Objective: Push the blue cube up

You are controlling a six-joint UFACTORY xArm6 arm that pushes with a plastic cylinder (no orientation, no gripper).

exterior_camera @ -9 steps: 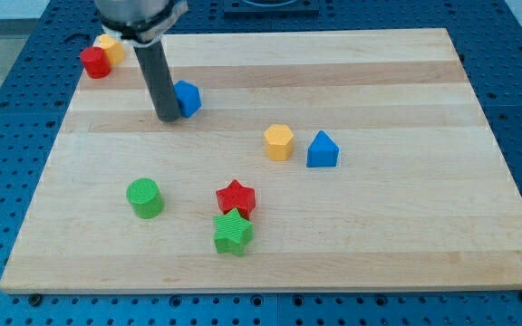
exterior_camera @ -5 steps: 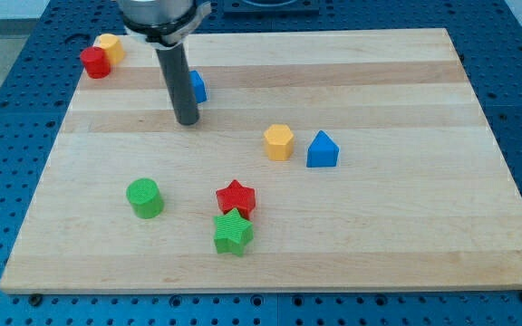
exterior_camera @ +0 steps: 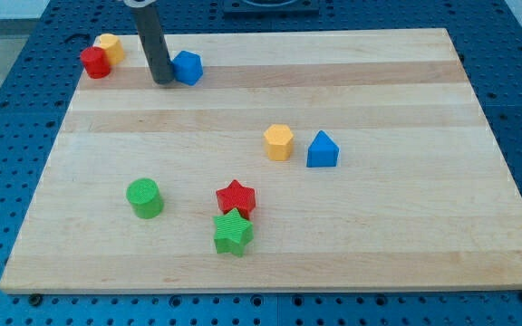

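Observation:
The blue cube (exterior_camera: 188, 67) sits on the wooden board (exterior_camera: 379, 226) near the view's top left. My tip (exterior_camera: 163, 80) is at the cube's left side, touching or almost touching it. The dark rod rises from the tip toward the view's top.
A red block (exterior_camera: 94, 62) and a yellow block (exterior_camera: 110, 47) sit together at the top left corner. A yellow hexagonal block (exterior_camera: 279, 142) and a blue triangular block (exterior_camera: 322, 150) lie mid-board. A green cylinder (exterior_camera: 143, 198), a red star (exterior_camera: 236, 197) and a green star (exterior_camera: 233, 234) lie lower.
The blue cube has moved toward the view's top. My tip swung from the cube's left to below it, then moved up and left to its left side.

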